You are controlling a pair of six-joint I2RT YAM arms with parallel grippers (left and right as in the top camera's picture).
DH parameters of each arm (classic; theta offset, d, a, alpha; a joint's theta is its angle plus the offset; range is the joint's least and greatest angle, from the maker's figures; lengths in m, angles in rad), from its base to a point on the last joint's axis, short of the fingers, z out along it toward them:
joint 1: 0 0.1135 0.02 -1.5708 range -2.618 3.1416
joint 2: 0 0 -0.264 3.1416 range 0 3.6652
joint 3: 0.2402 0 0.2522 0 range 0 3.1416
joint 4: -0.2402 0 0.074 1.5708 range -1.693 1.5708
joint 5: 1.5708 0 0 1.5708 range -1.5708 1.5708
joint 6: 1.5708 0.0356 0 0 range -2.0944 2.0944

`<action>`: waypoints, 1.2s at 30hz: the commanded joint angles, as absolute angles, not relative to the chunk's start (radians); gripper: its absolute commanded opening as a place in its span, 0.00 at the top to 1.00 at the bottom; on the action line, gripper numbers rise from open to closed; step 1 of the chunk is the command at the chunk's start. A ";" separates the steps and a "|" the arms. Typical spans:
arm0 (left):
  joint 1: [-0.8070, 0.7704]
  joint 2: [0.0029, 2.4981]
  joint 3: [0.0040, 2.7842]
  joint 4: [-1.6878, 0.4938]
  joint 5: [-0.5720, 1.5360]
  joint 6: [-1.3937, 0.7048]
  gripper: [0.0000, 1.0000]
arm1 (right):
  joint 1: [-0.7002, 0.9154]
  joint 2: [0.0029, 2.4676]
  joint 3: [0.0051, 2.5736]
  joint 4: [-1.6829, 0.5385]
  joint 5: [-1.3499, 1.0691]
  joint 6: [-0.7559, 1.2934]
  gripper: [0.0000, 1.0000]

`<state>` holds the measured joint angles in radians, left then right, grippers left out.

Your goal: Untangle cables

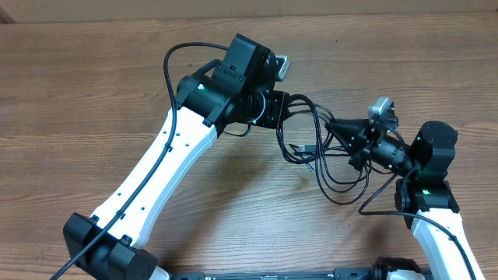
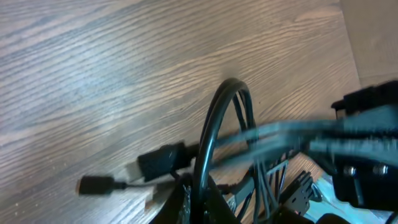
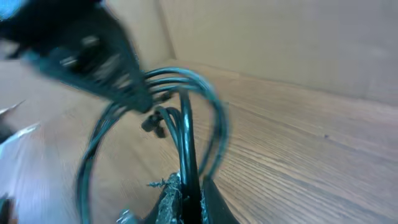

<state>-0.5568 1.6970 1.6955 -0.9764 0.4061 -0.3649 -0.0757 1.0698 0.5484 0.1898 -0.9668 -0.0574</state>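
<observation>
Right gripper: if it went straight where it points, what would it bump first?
The right gripper points at the left gripper, just past the cables both pinch, so probably that; depth is unclear.

Looped cables in right gripper

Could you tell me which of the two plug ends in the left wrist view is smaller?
The leftmost plug, slim and alone; the bulkier plug sits right of it, beside the cable loop.
</observation>
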 commanded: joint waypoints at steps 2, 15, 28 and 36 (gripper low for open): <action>-0.557 1.677 1.719 -0.992 0.403 -0.331 0.96 | -0.073 1.063 0.562 0.184 -0.739 0.156 0.96; -0.557 1.677 1.719 -0.992 0.469 -0.265 0.96 | -0.073 1.063 0.562 -0.132 -0.266 0.430 0.96; -0.557 1.677 1.720 -0.991 0.473 -0.237 0.96 | -0.073 1.063 0.562 0.073 -0.640 0.225 0.20; -0.557 1.677 1.719 -0.983 0.764 -0.019 0.96 | -0.073 1.063 0.562 0.107 -0.914 -0.062 0.27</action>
